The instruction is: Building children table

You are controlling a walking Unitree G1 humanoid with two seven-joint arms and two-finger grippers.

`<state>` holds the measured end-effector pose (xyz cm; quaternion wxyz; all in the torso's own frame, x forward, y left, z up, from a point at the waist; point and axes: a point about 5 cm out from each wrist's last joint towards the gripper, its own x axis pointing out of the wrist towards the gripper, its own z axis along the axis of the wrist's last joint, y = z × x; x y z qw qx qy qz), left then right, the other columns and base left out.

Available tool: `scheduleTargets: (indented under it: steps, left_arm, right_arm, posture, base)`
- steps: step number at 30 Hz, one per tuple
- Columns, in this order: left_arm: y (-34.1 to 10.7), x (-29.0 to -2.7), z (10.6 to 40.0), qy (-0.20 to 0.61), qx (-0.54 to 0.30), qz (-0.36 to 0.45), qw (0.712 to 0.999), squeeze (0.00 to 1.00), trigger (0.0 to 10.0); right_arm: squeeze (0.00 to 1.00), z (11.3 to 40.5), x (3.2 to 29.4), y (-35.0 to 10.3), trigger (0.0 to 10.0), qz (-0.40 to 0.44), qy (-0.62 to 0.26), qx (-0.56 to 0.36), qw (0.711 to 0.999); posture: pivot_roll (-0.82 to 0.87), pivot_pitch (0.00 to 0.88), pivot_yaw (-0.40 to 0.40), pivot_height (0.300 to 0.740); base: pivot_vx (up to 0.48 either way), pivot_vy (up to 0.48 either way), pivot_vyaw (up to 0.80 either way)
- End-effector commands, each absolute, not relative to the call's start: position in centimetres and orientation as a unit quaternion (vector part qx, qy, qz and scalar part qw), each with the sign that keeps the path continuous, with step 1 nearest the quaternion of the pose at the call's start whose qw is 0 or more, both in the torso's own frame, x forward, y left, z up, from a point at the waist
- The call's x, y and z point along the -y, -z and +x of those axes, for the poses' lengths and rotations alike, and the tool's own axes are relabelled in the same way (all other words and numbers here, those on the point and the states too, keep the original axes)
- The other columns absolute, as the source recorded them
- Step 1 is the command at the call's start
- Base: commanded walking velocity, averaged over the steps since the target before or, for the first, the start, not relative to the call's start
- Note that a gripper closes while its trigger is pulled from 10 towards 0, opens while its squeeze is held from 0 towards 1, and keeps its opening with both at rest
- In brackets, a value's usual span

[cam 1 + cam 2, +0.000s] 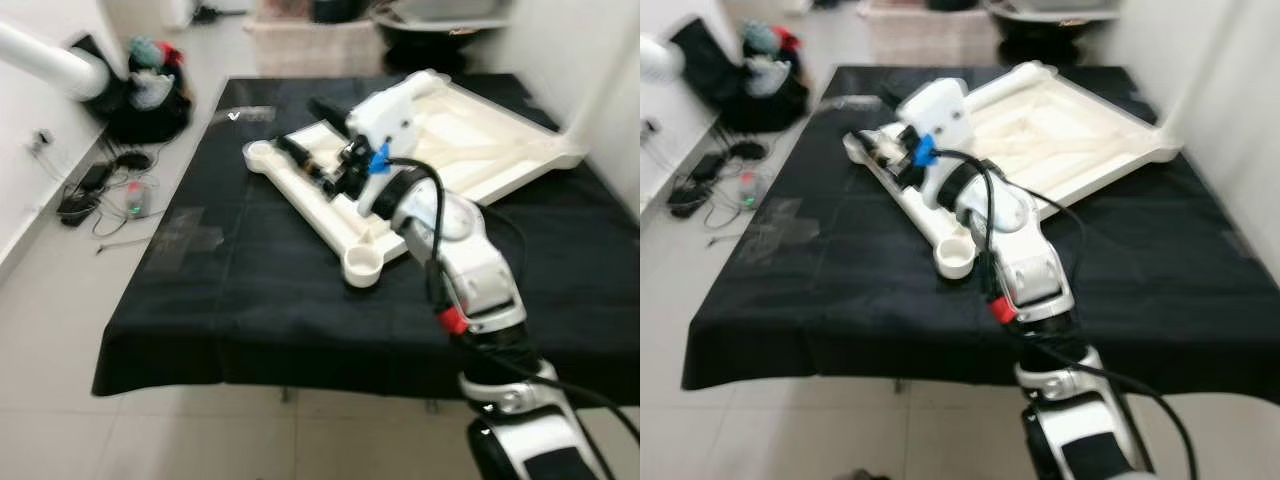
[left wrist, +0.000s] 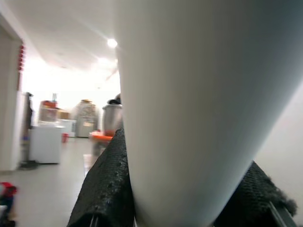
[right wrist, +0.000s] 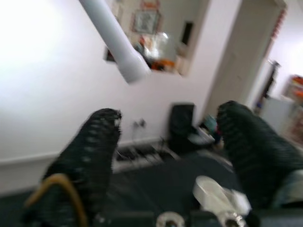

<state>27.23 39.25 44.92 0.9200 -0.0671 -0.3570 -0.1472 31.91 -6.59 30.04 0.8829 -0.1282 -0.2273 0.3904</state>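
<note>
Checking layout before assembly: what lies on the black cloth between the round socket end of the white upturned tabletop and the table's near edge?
Nothing: in the left eye view, bare black cloth runs from the white plastic tabletop's round socket to the near edge.

Black cloth covers the work surface to all edges. On the tile floor off its far-left corner: a dark bag stuffed with coloured items, beside tangled cables and adapters. Beyond the far edge, a beige basket.

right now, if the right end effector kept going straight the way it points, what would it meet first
Probably the white wall beyond the black-covered table. The right end effector points slightly upward, so it would pass over the tabletop frame.
</note>
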Motion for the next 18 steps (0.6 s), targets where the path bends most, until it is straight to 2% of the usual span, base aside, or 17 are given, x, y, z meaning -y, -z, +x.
scheduleTargets:
  steps: [1, 5, 6, 7, 8, 18]
  left_arm:
    - [-44.7, -39.6, 26.6, 0.172, 0.362, -0.071, 0.913, 0.00, 0.0]
    - [-44.1, -40.0, 26.2, 0.197, 0.355, -0.059, 0.912, 0.00, 0.0]
    - [-44.1, -40.0, 26.3, 0.198, 0.355, -0.058, 0.912, 0.00, 0.0]
    - [-44.3, -39.7, 26.6, 0.197, 0.353, -0.053, 0.913, 0.00, 0.0]
    - [-44.5, -39.5, 26.9, 0.191, 0.354, -0.052, 0.914, 0.00, 0.0]
    - [-44.4, -39.4, 27.7, 0.151, 0.342, -0.053, 0.926, 0.00, 0.0]
  right_arm:
    - [1.00, 31.9, 7.3, -29.2, 10.0, -0.129, -0.393, 0.214, 0.885]
    - [1.00, 32.2, 7.7, -28.3, 10.0, -0.157, -0.375, 0.199, 0.891]
    - [0.66, 32.6, 8.4, -28.1, 10.0, -0.158, -0.352, 0.194, 0.902]
    - [0.15, 33.0, 9.1, -28.0, 10.0, -0.157, -0.333, 0.190, 0.910]
    - [0.00, 33.3, 9.6, -28.0, 10.0, -0.156, -0.320, 0.188, 0.915]
    - [0.00, 34.8, 10.4, -27.2, 10.0, -0.159, -0.262, 0.174, 0.936]
  posture:
    - [0.00, 0.059, 0.010, 0.740]
    - [-0.01, 0.041, 0.030, 0.740]
    - [0.00, 0.066, 0.028, 0.740]
    - [0.00, 0.050, 0.039, 0.740]
    - [0.00, 0.048, 0.043, 0.740]
    - [0.00, 0.000, 0.096, 0.740]
  base:
    - [0.000, 0.000, 0.00]
    - [0.000, 0.000, 0.00]
    - [0.000, 0.000, 0.00]
    - [0.000, 0.000, 0.00]
    - [0.000, 0.000, 0.00]
    - [0.000, 0.000, 0.00]
